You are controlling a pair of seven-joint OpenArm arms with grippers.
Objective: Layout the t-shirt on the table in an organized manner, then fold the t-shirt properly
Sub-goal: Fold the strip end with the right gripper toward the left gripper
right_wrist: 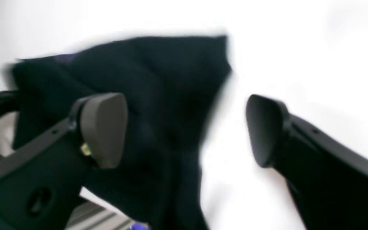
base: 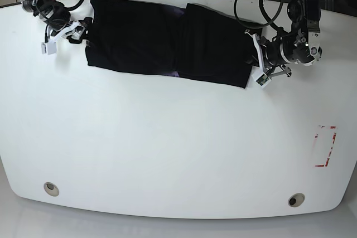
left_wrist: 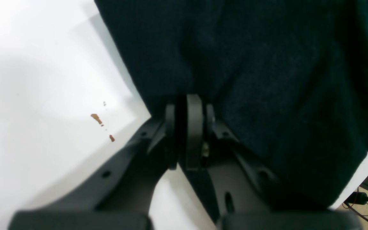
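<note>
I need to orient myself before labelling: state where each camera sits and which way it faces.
Left wrist: on the left arm, facing along the left gripper, shut on the t-shirt.
Right wrist: on the right arm, facing past the open right gripper at the shirt's end.
Base: overhead, looking down on the table and both arms.
All three share the t-shirt.

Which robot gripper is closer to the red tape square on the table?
Left. The left gripper sits at the black cloth t-shirt's edge, on the red tape mark's side; the right gripper is at the white table's opposite end.
</note>
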